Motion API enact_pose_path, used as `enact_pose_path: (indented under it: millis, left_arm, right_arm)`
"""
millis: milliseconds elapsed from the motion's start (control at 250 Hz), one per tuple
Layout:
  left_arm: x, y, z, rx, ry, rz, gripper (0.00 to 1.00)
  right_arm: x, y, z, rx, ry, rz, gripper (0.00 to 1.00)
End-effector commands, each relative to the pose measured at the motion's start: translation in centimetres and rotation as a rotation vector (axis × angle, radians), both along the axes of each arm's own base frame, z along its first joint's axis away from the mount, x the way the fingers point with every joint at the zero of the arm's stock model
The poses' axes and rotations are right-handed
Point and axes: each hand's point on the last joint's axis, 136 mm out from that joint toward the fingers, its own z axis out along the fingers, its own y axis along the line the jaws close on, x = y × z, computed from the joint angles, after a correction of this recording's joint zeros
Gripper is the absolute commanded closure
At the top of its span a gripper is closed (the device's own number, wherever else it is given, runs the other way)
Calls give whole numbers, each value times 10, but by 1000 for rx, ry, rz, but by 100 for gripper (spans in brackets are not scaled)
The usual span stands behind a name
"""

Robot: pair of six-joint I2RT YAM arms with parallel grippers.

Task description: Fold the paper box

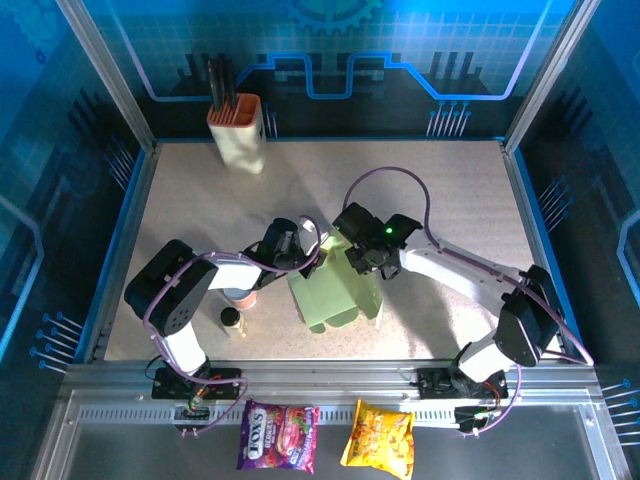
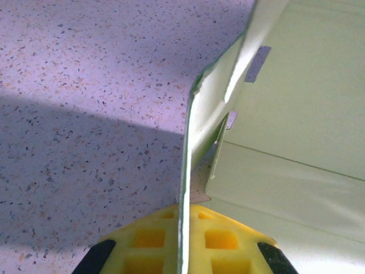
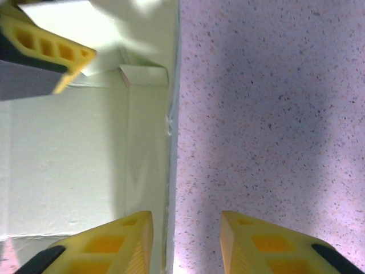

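On speckled table (image 1: 450,190), paper box (image 1: 335,295), blue walls (image 1: 330,45)

Robot test cell, lab setting. Aluminium frame (image 1: 108,80) encloses a speckled table (image 1: 200,200). Blue wall panels (image 1: 420,40) printed with circuit and gear graphics. Cabled left arm (image 1: 175,290) and right arm (image 1: 470,270) bolted at the near rail (image 1: 330,385).

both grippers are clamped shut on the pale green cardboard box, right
Not both. The left gripper is shut on the pale green cardboard box, but the right gripper is open, its jaws apart either side of the box's wall edge, as the right wrist view shows.
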Motion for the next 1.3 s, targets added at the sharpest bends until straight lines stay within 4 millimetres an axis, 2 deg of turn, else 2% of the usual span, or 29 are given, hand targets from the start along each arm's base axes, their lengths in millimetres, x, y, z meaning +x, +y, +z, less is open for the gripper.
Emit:
enact_pose_path:
  millis: [0,168,308,455,595,931,1143,1299]
  left_arm:
    - [-6,0,-9,17,-1,-19,94]
    - [-8,-1,-11,17,4,-21,94]
    - [-8,-1,-11,16,6,-21,94]
    - [-9,-3,-11,18,4,-24,94]
    - [-9,-3,-9,18,2,-25,94]
    - [-9,-3,-9,24,-1,-25,94]
    - [-9,-4,-11,24,4,-23,94]
    - [-8,-3,-12,28,3,-21,93]
  right_arm:
    - [0,10,28,116,-18,20,63]
    - [18,19,46,223,-35,23,64]
    - [44,20,52,231,-45,11,71]
    - [68,28,45,260,0,11,75]
    - [80,36,30,242,37,26,78]
    - [76,49,-5,274,124,40,86]
    - [73,57,-12,320,147,41,87]
    - [75,58,-7,358,144,34,85]
